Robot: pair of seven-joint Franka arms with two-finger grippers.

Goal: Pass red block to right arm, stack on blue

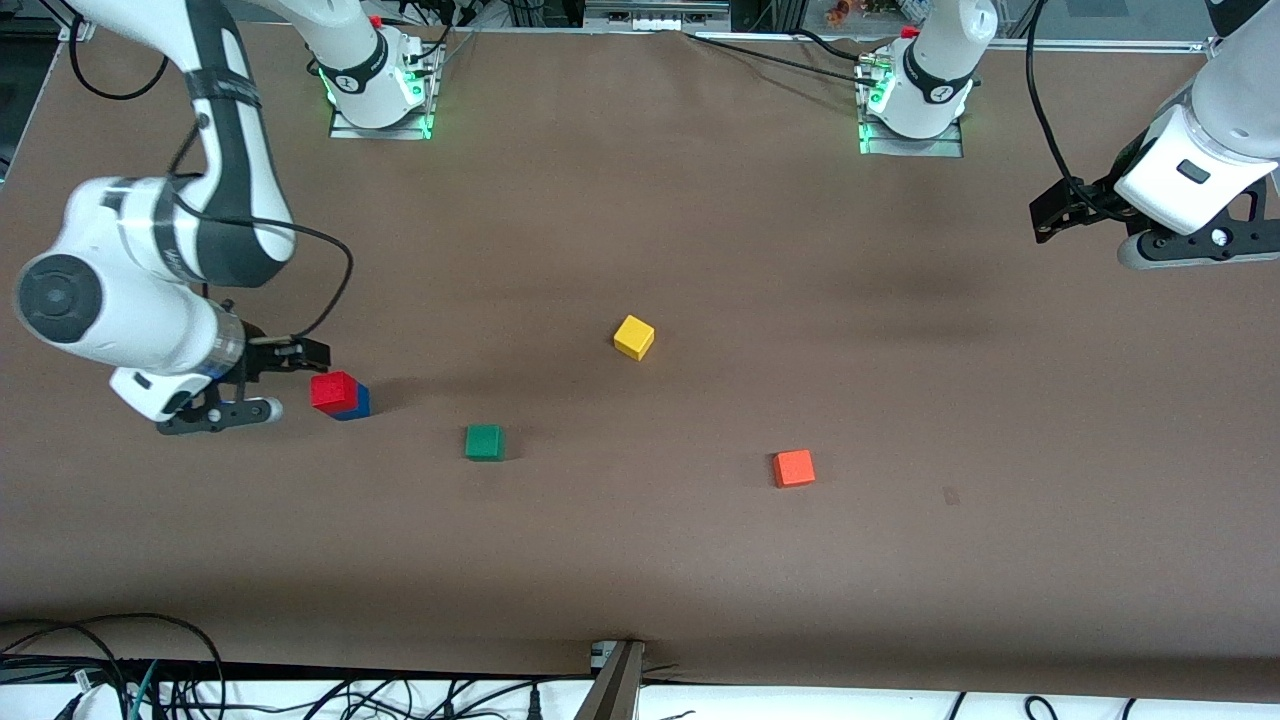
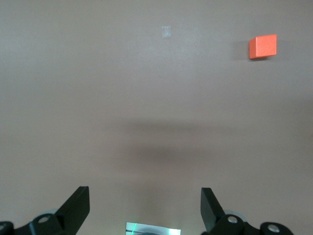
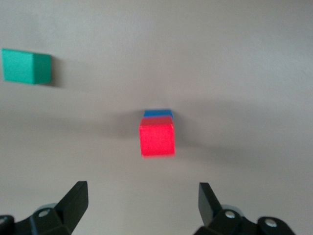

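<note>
The red block (image 1: 333, 388) sits stacked on the blue cube (image 1: 357, 403), toward the right arm's end of the table. In the right wrist view the red block (image 3: 157, 139) covers most of the blue cube (image 3: 158, 113), leaving only a thin strip showing. My right gripper (image 1: 285, 380) is open well above the stack, drawn back from it, with nothing between its fingers (image 3: 76, 198). Up over the left arm's end of the table, my left gripper (image 1: 1085, 238) waits open and empty, and its fingers (image 2: 78, 203) frame bare tabletop.
A green cube (image 1: 484, 442) lies near the stack, nearer the front camera. A yellow cube (image 1: 634, 337) stands mid-table. An orange-red cube (image 1: 793, 468) lies toward the left arm's end and also shows as the orange-red cube (image 2: 262, 46) in the left wrist view.
</note>
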